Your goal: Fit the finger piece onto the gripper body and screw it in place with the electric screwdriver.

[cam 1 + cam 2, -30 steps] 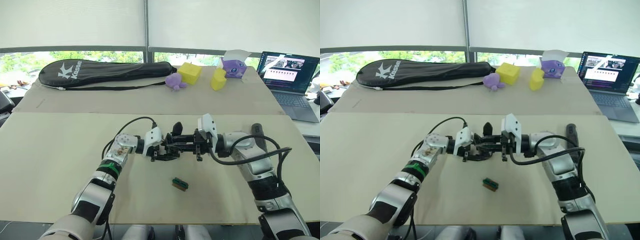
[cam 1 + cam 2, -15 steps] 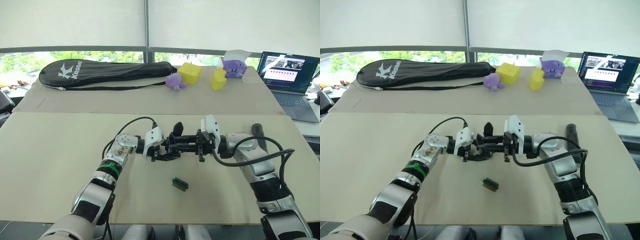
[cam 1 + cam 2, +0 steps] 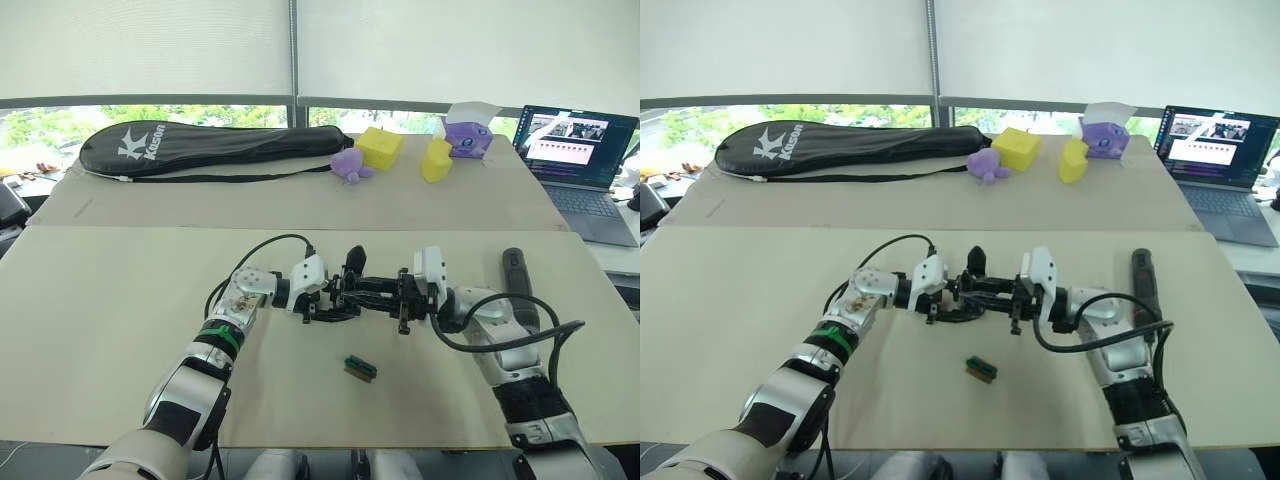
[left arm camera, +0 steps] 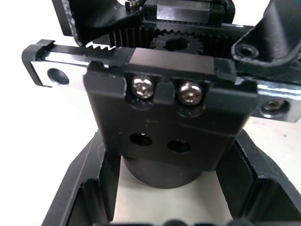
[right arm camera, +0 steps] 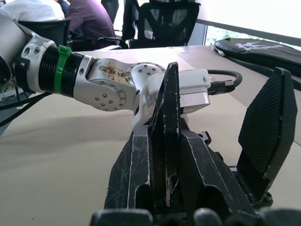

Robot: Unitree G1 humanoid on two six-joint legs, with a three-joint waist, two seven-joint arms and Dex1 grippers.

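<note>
My left gripper is shut on the gripper body, a black block with a toothed rack and two screws. Its one pointed finger sticks up. My right gripper faces it from the right, shut on the finger piece, a black tapered wedge held right up against the body. Whether the piece is seated I cannot tell. The electric screwdriver, a dark grey cylinder, lies on the table beyond my right forearm.
A small green-and-brown block lies on the table in front of the grippers. On the far table are a black racket bag, yellow blocks, purple toys and a laptop at the right.
My right gripper has drawn slightly to the right and lower, still against the gripper body, and more of the screwdriver now shows. The left gripper has held still.
</note>
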